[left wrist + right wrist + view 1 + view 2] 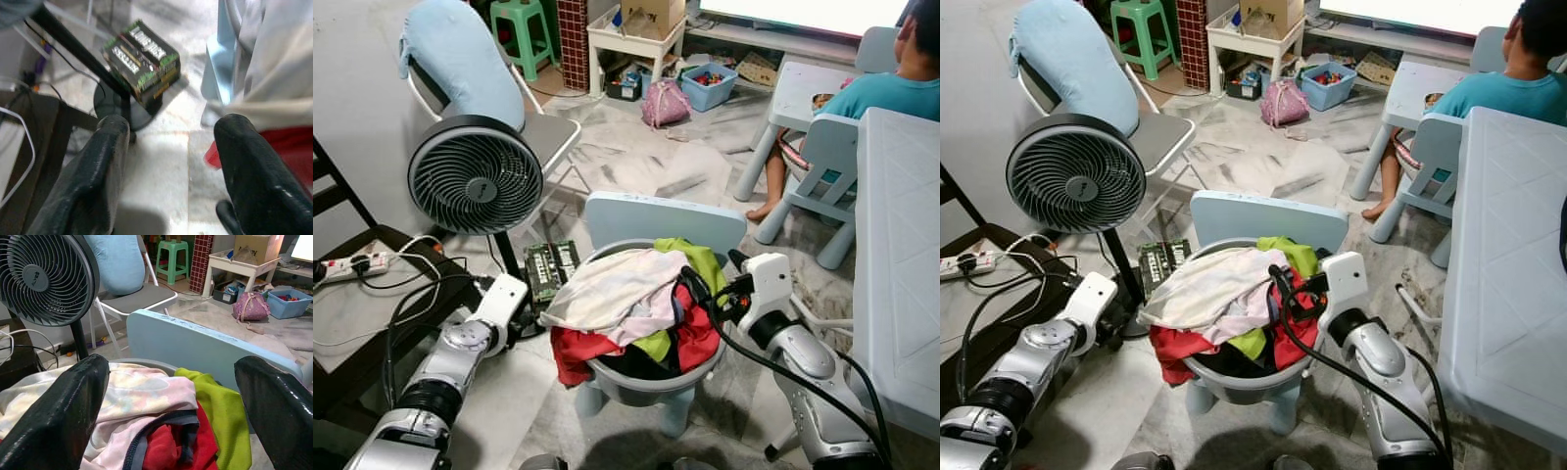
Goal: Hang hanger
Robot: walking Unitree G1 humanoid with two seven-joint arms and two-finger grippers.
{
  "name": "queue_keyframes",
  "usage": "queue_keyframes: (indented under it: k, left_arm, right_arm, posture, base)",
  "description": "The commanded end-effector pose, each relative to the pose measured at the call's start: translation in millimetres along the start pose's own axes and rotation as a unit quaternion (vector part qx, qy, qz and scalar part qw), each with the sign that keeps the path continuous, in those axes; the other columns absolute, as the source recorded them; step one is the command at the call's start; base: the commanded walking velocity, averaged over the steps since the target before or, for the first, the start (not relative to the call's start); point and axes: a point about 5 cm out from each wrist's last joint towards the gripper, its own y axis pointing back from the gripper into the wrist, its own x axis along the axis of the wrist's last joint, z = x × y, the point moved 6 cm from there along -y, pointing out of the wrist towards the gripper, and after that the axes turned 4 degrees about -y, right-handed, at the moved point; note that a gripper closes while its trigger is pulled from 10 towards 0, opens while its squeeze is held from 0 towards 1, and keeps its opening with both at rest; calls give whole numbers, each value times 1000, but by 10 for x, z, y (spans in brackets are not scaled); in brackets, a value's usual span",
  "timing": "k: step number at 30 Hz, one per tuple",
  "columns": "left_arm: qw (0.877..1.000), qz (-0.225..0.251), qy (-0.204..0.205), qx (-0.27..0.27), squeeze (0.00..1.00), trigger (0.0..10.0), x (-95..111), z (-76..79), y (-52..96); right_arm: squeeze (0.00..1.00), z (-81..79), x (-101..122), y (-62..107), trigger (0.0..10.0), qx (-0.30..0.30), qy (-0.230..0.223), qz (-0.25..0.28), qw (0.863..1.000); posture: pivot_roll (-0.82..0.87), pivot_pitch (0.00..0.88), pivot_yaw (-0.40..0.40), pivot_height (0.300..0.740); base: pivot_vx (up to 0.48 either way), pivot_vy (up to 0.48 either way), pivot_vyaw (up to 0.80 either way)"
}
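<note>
A grey laundry basket (651, 384) stands on a small pale blue chair (661, 220), heaped with clothes: a white and pink garment (607, 286) on top, a lime green one (702, 260) and red ones (697, 338). My right gripper (171, 369) is open at the basket's right rim, its fingers (693, 284) just over the red and green clothes. My left gripper (171, 134) is open and low beside the basket's left side, near the fan's base, with nothing between its fingers.
A black standing fan (475, 178) and a green and black box (551, 266) are on my left. A folding chair with a blue cushion (460, 59) stands behind them. A white table (901, 284) flanks my right, with a person (876, 88) seated beyond. A power strip (352, 264) lies far left.
</note>
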Motion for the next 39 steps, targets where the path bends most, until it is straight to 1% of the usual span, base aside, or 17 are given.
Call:
queue_keyframes:
  k: [1,4,6,9,12,15,17,19,22,26,27,28,29,30,37,38,39]
  left_arm:
    - [1000,26,3,14,1000,10000,150,-56,-7]
    - [994,100,-5,35,1000,10000,512,-105,54]
    - [993,110,-5,38,1000,10000,563,-107,70]
    - [987,156,10,32,1000,10000,748,-13,148]
    - [983,180,22,-7,1000,10000,847,215,199]
    - [982,182,17,-44,1000,10000,872,442,233]
    - [982,181,21,-53,1000,10000,869,504,241]
    - [983,171,15,-68,1000,10000,835,597,200]
    - [984,157,13,-79,1000,10000,813,651,138]
    - [985,152,11,-82,1000,10000,818,653,103]
    - [986,150,-4,-75,1000,10000,839,626,70]
    - [985,152,-12,-76,180,10000,886,616,43]
    - [985,152,-12,-76,180,10000,886,616,43]
    - [985,154,-7,-84,0,10000,936,630,23]
    - [975,164,-26,-150,0,10000,1085,863,6]
    - [972,164,-35,-164,0,0,1079,919,4]
    - [971,165,-39,-168,0,0,1081,933,2]
  right_arm:
    - [0,-12,45,-6,10000,5,6,4,1000]
    - [0,13,47,3,10000,3,8,4,1000]
    - [0,17,45,6,10000,2,8,3,1000]
    - [0,25,35,59,10000,-4,10,4,1000]
    - [0,50,15,187,10000,-21,1,3,1000]
    - [0,47,-39,369,10000,-30,-1,-8,1000]
    - [0,36,-62,446,10000,-32,0,-15,999]
    - [0,25,-92,642,10000,-36,-5,-32,999]
    - [0,-8,-168,912,10000,-28,-13,-68,997]
    - [0,-29,-201,1049,10000,-24,-15,-87,996]
    - [0,-32,-226,1140,10000,-24,-19,-99,995]
    - [0,-26,-229,1201,10000,-27,-16,-108,994]
    - [0,-26,-229,1201,10000,-27,-16,-108,994]
    - [0,-23,-216,1221,10000,-28,-15,-110,993]
    - [0,-45,-179,1198,10000,-22,-12,-116,993]
    - [0,-57,-169,1175,10000,-20,-13,-114,993]
    - [0,-61,-164,1168,10000,-20,-13,-114,993]
  posture:
    - [-50,55,-9,740]
    - [-49,57,-9,740]
    - [-49,57,-9,740]
    - [-45,67,-8,740]
    - [-54,89,-7,740]
    - [-74,109,-5,740]
    - [-81,115,-3,740]
    - [-118,142,4,740]
    - [-162,172,8,740]
    - [-180,182,9,740]
    - [-207,197,8,740]
    - [-220,203,8,740]
    - [-220,203,8,740]
    - [-232,209,9,740]
    - [-235,212,8,740]
    - [-235,212,7,740]
    - [-237,211,6,740]
  base:
    - [0,0,0]
    - [0,0,0]
    - [0,0,0]
    - [0,0,0]
    - [0,0,0]
    - [0,0,0]
    - [0,0,0]
    - [0,0,0]
    - [0,0,0]
    - [0,0,0]
    - [0,0,0]
    - [0,0,0]
    - [0,0,0]
    - [0,0,0]
    - [0,0,0]
    - [0,0,0]
    - [0,0,0]
